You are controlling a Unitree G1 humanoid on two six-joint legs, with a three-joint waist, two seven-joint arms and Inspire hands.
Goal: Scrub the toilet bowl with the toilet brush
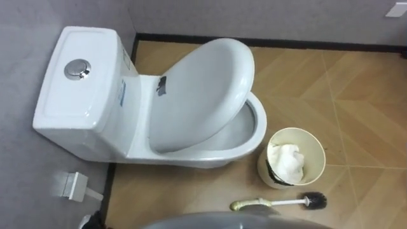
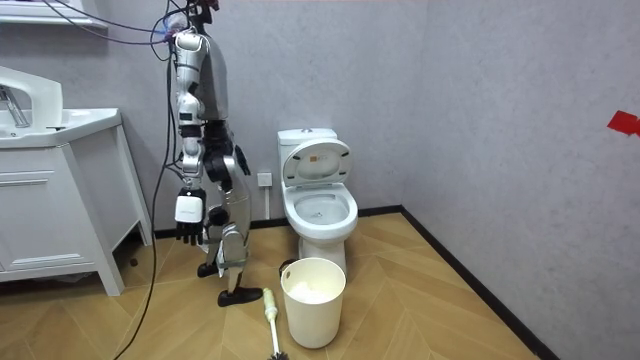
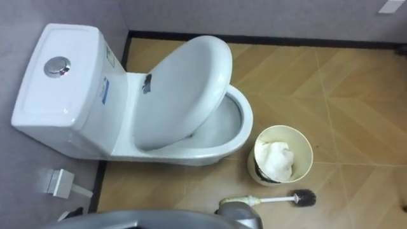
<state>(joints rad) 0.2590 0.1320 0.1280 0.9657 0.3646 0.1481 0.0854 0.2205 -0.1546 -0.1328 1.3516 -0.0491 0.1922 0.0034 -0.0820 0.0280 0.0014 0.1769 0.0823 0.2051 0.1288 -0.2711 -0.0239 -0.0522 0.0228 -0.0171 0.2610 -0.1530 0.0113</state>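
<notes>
**Toilet brush (image 1: 280, 203) on the floor, not in the hand**

One toilet brush lies flat on the wooden floor (image 1: 356, 95) at the lower right of the left eye view. Its dark bristle head points right and its yellowish handle end points toward the lower centre. In the room view it lies at the lower centre, close by the robot's foot. The right hand (image 2: 190, 232) hangs at the robot's side, left of centre in the room view. Its fingers are loose and grip nothing. It is well apart from the brush, which lies below it and to its right.

Just above the brush in the eye views stands one round cream bin (image 1: 305, 141), with a thin strip of floor showing between the two. One white crumpled wad (image 1: 286, 162) sits inside the bin.

Farther on, filling the left and centre, is one white toilet (image 1: 137, 117). Its lid (image 1: 197, 95) is raised and leans over the bowl. Its cistern (image 1: 76, 102) is at the upper left, with one round flush button (image 1: 77, 69) on top. The bin is just beside the front rim of the bowl.

A dark skirting (image 1: 286, 43) runs along the top edge where the floor meets the wall. The floor is open to the right of the bin and across the upper right. In the room view a white washstand (image 2: 50, 190) stands at the far left, behind the robot.
</notes>
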